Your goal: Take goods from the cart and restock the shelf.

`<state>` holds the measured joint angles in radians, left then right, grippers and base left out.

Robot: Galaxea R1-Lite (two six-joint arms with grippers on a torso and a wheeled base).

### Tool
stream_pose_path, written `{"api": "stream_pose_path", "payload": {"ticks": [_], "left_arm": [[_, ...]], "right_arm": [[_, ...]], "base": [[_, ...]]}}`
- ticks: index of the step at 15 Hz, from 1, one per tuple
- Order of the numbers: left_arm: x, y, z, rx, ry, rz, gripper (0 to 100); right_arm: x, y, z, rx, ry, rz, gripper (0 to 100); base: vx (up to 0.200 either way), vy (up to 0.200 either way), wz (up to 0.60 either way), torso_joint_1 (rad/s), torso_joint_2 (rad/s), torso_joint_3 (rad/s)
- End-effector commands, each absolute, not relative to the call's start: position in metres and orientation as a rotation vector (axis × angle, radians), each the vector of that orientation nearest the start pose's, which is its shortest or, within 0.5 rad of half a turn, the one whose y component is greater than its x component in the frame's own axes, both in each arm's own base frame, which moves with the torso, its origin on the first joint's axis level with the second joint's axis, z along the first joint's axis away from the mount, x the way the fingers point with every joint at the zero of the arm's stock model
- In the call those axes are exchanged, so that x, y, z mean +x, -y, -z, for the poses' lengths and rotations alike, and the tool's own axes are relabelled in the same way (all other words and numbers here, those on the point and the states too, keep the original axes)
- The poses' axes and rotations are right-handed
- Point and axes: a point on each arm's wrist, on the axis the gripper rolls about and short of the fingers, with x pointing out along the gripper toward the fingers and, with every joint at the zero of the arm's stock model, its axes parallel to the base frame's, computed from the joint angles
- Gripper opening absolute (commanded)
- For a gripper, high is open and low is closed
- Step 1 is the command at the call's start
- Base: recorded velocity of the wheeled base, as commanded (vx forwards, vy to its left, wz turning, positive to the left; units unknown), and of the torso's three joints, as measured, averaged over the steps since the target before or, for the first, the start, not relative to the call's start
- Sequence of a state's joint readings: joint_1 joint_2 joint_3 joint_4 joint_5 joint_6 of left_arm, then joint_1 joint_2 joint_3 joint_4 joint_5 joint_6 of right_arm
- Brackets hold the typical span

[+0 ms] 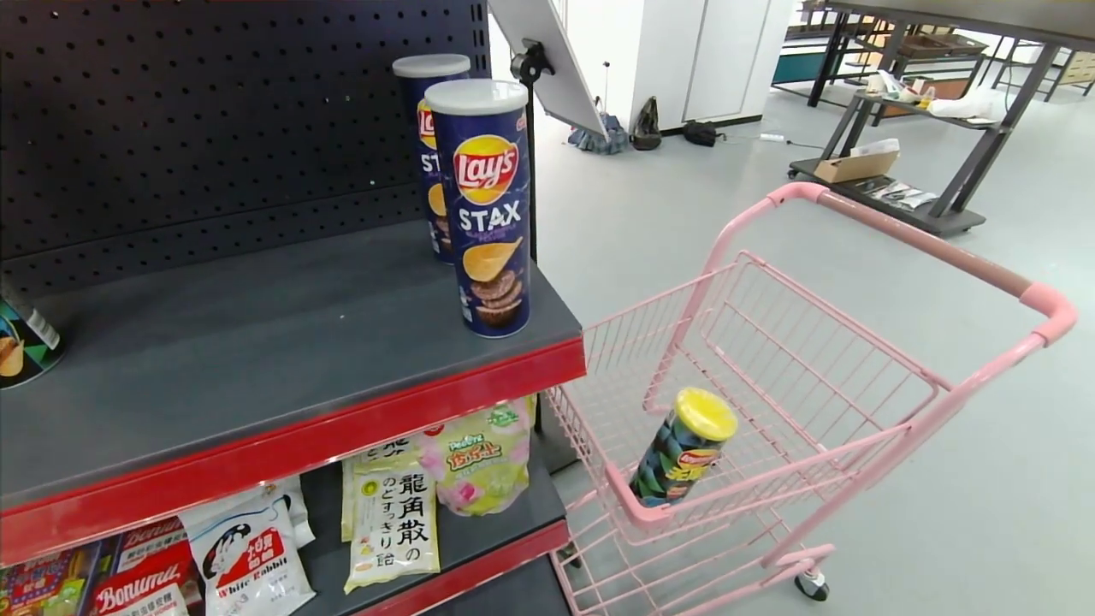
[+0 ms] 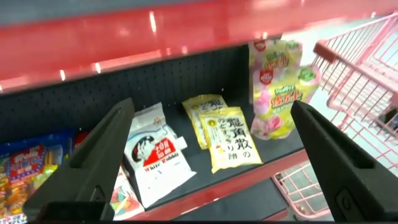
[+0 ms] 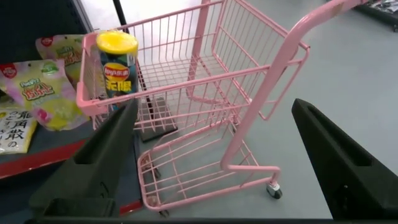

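Ylw-lid can (image 1: pixel 680 453) in pink cart (image 1: pixel 924 244)

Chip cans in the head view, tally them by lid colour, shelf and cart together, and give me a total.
White lid: 2, the blue cans on the top shelf
Yellow lid: 1, the patterned can in the pink cart
Lid out of frame: 1, the dark can at the shelf's left edge
Total: 4
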<state>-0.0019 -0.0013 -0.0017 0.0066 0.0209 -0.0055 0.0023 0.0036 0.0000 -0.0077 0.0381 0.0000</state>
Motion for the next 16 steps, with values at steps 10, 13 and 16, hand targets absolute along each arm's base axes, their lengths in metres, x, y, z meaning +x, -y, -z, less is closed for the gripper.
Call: {"api": "stream_pose_path", "payload": {"ticks": [10,13,16], "left_arm": [[-0.023,-0.001,-0.075,-0.005,-0.006,-0.02,100],[-0.023,-0.001,-0.075,-0.006,-0.005,-0.02,100],[-0.023,-0.001,-0.075,-0.005,-0.006,-0.02,100]], "right_arm": [[-0.014,-0.001,-0.159,0.078,0.026,-0.05,100],[0.056,-0.01,-0.243,0.131,-0.089,-0.302,100],[0.135,-0.032,-0.201,0.156,-0.231,-0.398,100]], "base": [[0.0,0.0,0.0,-0.09,0.31,0.21],[0.0,0.0,0.0,0.0,0.0,0.0],[0.0,0.0,0.0,0.0,0.0,0.0]]}}
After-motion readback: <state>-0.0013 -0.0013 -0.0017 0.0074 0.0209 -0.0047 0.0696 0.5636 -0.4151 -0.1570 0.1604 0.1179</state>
